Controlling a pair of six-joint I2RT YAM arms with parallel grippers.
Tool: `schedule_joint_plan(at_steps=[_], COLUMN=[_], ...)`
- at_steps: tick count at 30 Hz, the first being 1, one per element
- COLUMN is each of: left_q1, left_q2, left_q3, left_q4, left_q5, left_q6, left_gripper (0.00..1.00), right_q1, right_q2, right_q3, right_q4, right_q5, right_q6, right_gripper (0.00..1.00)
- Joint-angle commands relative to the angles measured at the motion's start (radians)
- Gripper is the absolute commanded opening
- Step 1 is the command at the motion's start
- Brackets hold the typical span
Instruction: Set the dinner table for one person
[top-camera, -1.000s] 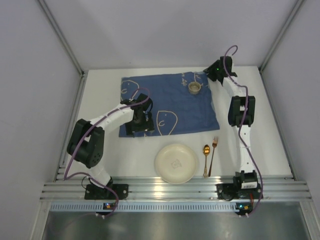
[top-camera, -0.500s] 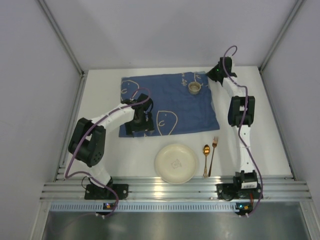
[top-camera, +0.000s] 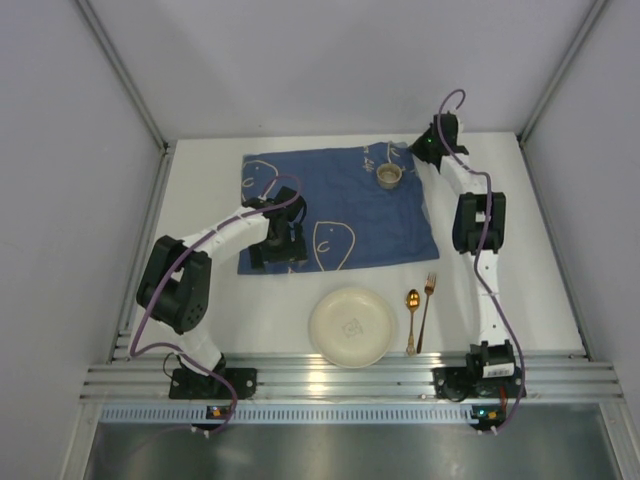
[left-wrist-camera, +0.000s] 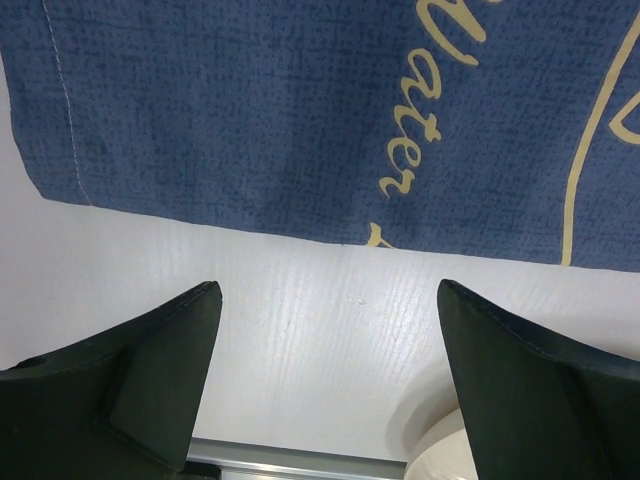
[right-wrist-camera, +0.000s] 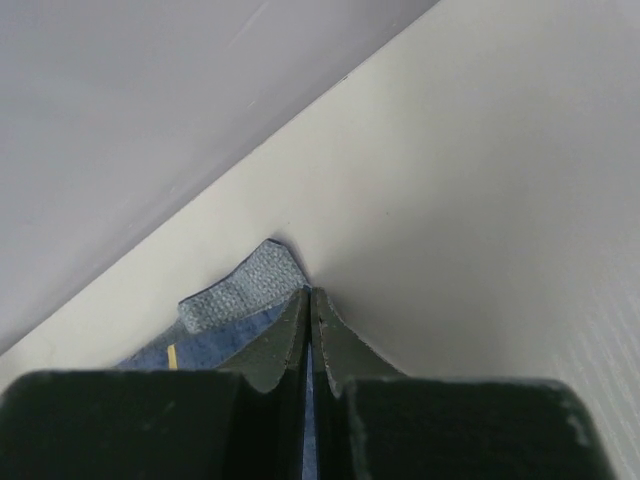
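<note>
Two grippers: one pinched shut, one spread wide.
Right gripper (right-wrist-camera: 308, 292): fingers pressed together on the far right corner of the blue cloth (right-wrist-camera: 245, 293), with the corner fold bunched just at the tips; low at the far edge of the dinner table (right-wrist-camera: 450, 200), near the back wall.
Left gripper (left-wrist-camera: 328, 300): fingers wide apart, nothing between them; above the cloth's near hem and the bare white tabletop beside it, toward the near left corner.
Blue cloth: spread over the far middle of the table, with cream fish outlines and script on it.
Cup (top-camera: 389, 177): small, upright on the far right part of the cloth.
Plate (top-camera: 351, 326): cream, round, on bare tabletop at the near edge, apart from the cloth.
Spoon (top-camera: 411, 322) and fork (top-camera: 427, 312): gold-coloured, side by side just right of the plate, spoon nearer it, handles toward the near edge.
</note>
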Motion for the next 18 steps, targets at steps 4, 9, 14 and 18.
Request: schedule_joint_plan(at_steps=[4,9,14,18], left_q1=[-0.001,0.001,-0.001,-0.002], left_q2=[-0.032,-0.057,-0.078,-0.082], left_q3=[0.002,-0.03,-0.059,-0.07], left_q4=[-0.011,-0.008,-0.002,0.001], left_q5=[-0.021,-0.021,-0.021,-0.017], left_q6=[-0.01,-0.045,-0.078,-0.107], left_gripper=[0.95,0.94,0.94,0.94], right_q1=[0.033,0.034,0.034,0.033], right_q2=[-0.04,-0.073,-0.106,-0.109], right_q3=[0.046,0.046,0.046,0.046], right_q4=[0.074,0.104,0.143,0.17], right_q5=[0.071,0.157,0.225,0.231], right_q6=[-0.071,-0.106,-0.151,-0.155], right_gripper=[0.0,0.0,0.0,0.0])
